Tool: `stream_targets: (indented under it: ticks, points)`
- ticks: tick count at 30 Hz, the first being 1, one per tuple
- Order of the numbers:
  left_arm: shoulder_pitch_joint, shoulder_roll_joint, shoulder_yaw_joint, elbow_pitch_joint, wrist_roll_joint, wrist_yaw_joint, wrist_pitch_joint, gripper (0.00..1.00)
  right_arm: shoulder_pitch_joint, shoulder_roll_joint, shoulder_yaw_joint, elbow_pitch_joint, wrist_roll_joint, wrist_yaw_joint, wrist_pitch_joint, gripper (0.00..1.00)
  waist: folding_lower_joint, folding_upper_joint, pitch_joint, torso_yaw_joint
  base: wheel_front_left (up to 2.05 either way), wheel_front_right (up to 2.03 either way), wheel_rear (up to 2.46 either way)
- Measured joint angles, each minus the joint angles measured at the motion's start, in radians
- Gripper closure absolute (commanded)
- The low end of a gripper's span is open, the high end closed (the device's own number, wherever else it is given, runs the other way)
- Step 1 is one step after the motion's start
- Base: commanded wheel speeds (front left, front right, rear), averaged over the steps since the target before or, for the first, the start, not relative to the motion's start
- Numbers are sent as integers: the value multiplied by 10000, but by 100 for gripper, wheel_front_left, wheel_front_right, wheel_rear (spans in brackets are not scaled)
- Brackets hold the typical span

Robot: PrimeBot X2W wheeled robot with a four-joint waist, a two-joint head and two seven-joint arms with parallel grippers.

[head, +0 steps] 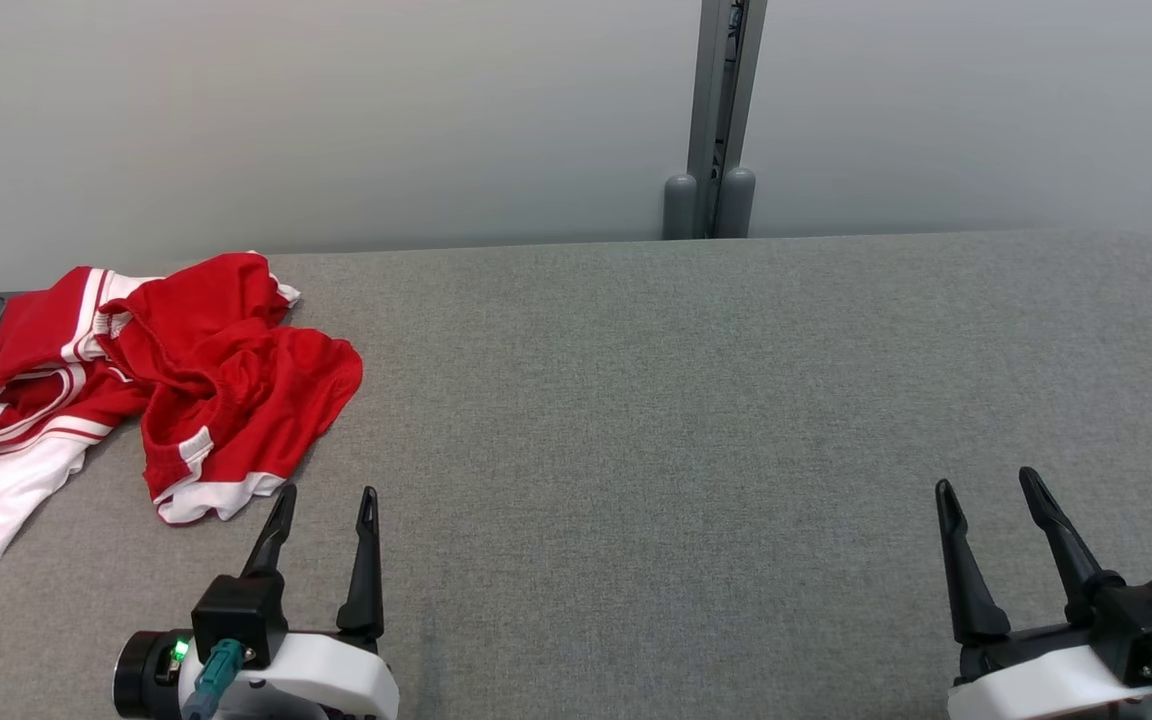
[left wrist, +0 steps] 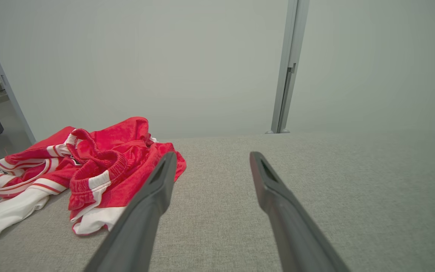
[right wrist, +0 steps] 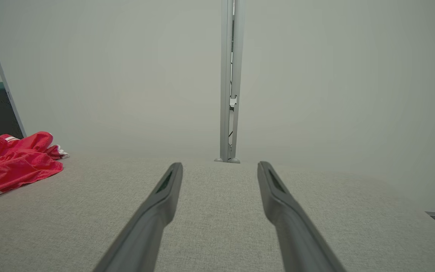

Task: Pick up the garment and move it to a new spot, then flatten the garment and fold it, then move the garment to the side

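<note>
The red-and-white garment (head: 166, 380) lies crumpled at the far left of the grey counter (head: 686, 420), one white end trailing toward the near edge; the left end effector (head: 327, 492) is just beside its near hem, jaws spread wide and holding nothing; the right end effector (head: 986, 480) is well apart at the right, equally open and empty.
</note>
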Motion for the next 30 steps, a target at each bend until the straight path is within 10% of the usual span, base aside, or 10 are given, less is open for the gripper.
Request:
stream_targets:
  ticks: [30]
  points:
    - [-6, 2, -33, 196, -25, 4, -79, 0, -1, -6, -113, 67, -75, 2, -56, 0, 0, 0, 17, 28, 0, 0, 0]
